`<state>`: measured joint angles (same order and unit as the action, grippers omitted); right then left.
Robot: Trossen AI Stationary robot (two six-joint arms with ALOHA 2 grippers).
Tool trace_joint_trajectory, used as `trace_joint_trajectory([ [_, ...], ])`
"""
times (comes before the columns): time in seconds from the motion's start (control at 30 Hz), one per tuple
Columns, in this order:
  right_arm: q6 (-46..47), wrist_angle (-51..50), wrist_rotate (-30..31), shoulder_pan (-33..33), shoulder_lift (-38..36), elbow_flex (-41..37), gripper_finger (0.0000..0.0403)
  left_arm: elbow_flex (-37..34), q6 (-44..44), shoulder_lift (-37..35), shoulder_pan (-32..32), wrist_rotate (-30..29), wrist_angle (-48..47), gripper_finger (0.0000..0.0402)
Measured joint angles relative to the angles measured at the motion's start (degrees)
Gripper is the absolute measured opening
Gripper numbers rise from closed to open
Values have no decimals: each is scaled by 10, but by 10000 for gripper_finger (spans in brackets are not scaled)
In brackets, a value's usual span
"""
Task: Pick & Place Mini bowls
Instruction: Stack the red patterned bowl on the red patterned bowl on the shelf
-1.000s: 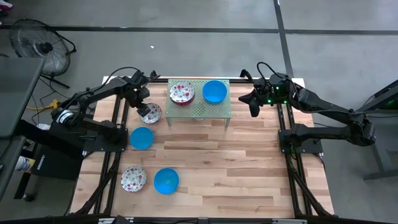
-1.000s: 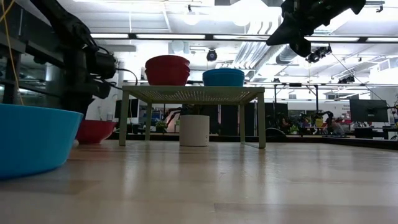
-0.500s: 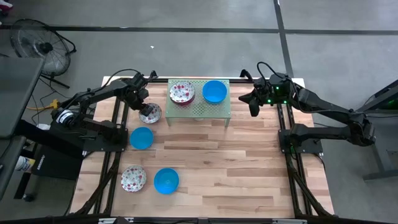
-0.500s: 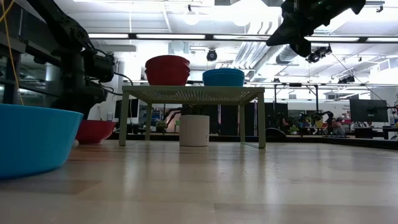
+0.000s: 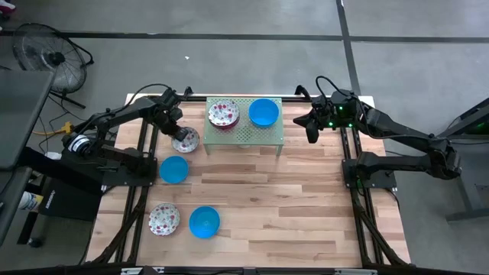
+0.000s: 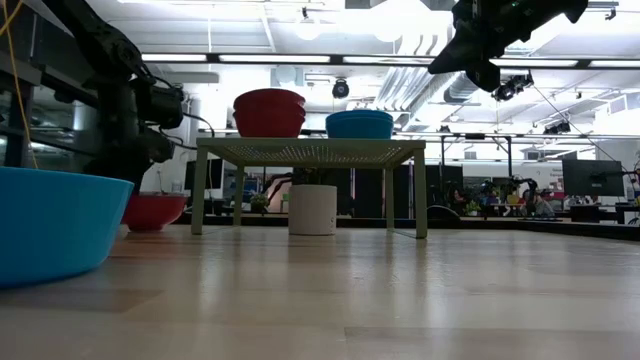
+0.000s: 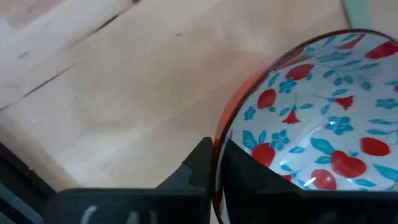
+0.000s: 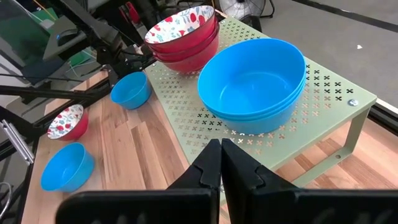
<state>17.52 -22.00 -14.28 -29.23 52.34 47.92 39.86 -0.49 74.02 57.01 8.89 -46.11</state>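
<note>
Floral mini bowl (image 5: 185,139) sits on the wooden table (image 5: 290,206) just left of the pale green perforated rack (image 5: 246,134). The left gripper (image 5: 173,130) has its fingers pinched together on the bowl's rim, one finger inside and one outside; the left wrist view shows this, with the rim (image 7: 219,149) between the dark fingers (image 7: 198,163), a glossy white inside with red and blue flowers and a red outer wall.

On the rack: a stack of floral bowls (image 5: 223,114) at left, stacked blue bowls (image 5: 263,112) at right. The rack's near-left leg stands just beside the gripped bowl.

On the table nearer: a blue bowl (image 5: 174,169), then a floral bowl (image 5: 164,219) and another blue bowl (image 5: 204,222) side by side.

The right gripper (image 5: 312,131) hangs right of the rack, fingers closed, holding nothing.

The low view shows the rack's legs and a white cylinder (image 6: 313,209) under it.
</note>
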Motion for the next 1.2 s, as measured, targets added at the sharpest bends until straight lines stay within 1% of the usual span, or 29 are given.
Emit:
trace_joint_trajectory([
  [0.43,-5,0,0,0,0,0,0,-1,-2,0,0,10,29,6],
  [0.57,-7,0,0,0,0,0,0,16,14,2,-1,-2,29,5],
  [0.63,-7,0,0,0,0,0,0,31,20,2,0,-11,20,4],
  [0.83,-7,0,-2,0,0,0,0,92,47,2,0,-7,-28,4],
  [1.07,-7,0,-7,0,0,0,0,173,76,2,0,-47,-109,4],
  [1.2,-9,0,-12,0,0,0,0,221,93,2,0,-46,-149,4],
])
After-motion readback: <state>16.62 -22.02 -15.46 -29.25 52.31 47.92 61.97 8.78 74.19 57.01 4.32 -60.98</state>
